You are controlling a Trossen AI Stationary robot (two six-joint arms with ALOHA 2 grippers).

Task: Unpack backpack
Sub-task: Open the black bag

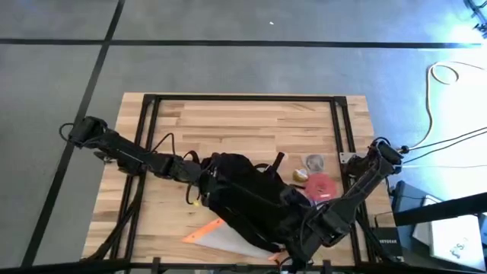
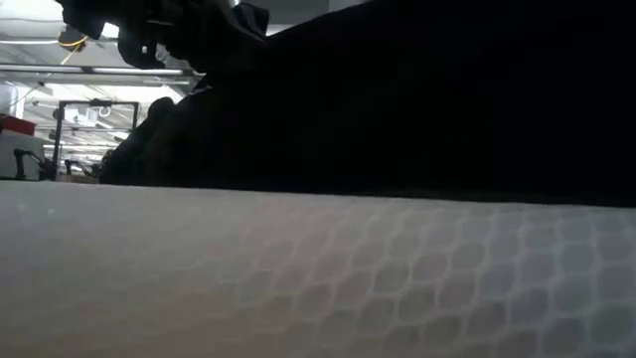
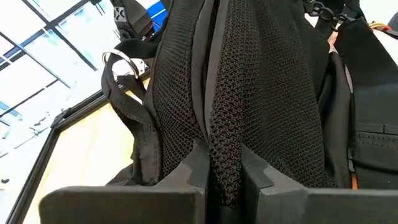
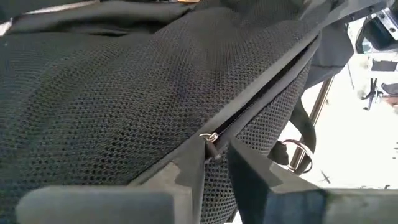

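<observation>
The black backpack (image 1: 247, 199) lies in the middle of the table, its mesh panel (image 4: 112, 106) and a closed zipper line (image 4: 267, 87) showing in the right wrist view. My left gripper (image 1: 204, 181) is at the backpack's left side, shut on mesh fabric (image 3: 217, 165). My right gripper (image 1: 304, 234) is at its near right corner, shut at the zipper (image 4: 214, 158). In the low view the backpack (image 2: 417, 99) fills the picture above a translucent pouch. My left gripper pinches a raised fold of the backpack's black mesh (image 3: 219, 146) between its two fingers, coming level from the table's left. The fold stands up between the fingers and runs away from them; the rest of the backpack lies on the table. My right gripper pinches the zipper's slider with its small metal pull (image 4: 210, 139) between its two fingertips, on the mesh panel. The fingers come from the table's near right side and lie along the zipper line. The backpack lies below them on the table.
A translucent pouch with orange trim (image 1: 221, 236) lies at the near edge, partly under the backpack. A red disc (image 1: 320, 187), a grey round thing (image 1: 313, 161) and a small dark object (image 1: 278, 160) lie to the backpack's far right. Bare wood (image 1: 243, 122) spans the far half.
</observation>
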